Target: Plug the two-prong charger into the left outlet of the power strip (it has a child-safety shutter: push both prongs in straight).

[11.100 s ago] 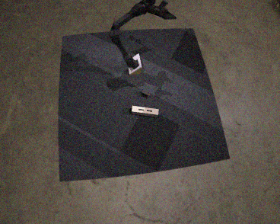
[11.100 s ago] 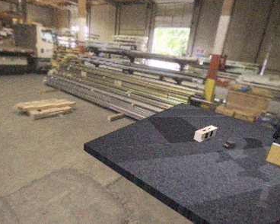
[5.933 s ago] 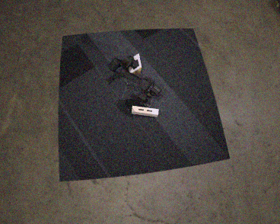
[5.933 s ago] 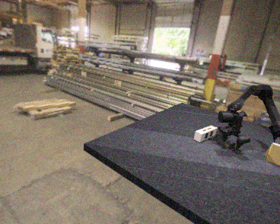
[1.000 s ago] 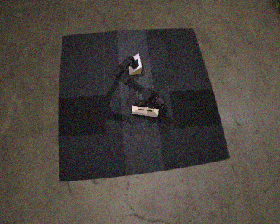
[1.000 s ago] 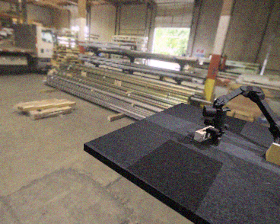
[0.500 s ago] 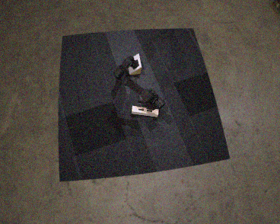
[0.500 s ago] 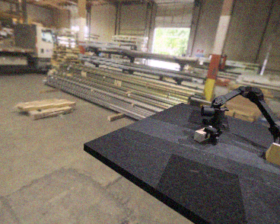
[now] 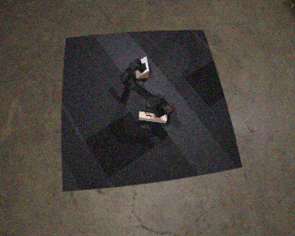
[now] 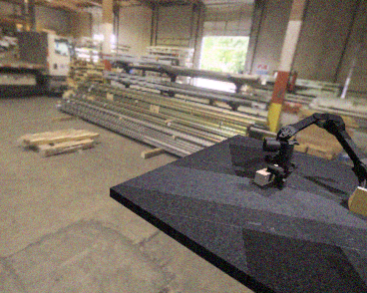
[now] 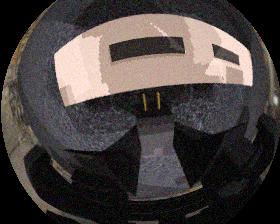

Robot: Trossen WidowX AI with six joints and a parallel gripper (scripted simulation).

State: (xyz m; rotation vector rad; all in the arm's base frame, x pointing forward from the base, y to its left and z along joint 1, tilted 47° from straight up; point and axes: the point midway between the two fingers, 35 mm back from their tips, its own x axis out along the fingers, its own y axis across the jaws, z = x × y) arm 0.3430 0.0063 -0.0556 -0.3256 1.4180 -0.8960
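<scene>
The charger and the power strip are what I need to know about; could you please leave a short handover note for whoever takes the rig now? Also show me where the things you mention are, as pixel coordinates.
Gripper [image 9: 163, 109] [image 11: 153, 125]: shut on the charger [image 11: 155, 124], gold prongs [image 11: 145, 102] showing.
Power strip [image 9: 152, 117] [image 10: 262, 177] [image 11: 82, 70]: on the dark table [image 9: 111, 152] [image 10: 197, 204], by the gripper.
Done: charger grasped.
Left: line up with the left outlet, push both prongs straight in.

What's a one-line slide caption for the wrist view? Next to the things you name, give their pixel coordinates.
Charger [image 11: 156, 131] in the gripper [image 11: 153, 125], both brass prongs [image 11: 145, 102] bare, just short of the pale power strip [image 11: 145, 72] and its two dark slots [image 11: 147, 48].
</scene>
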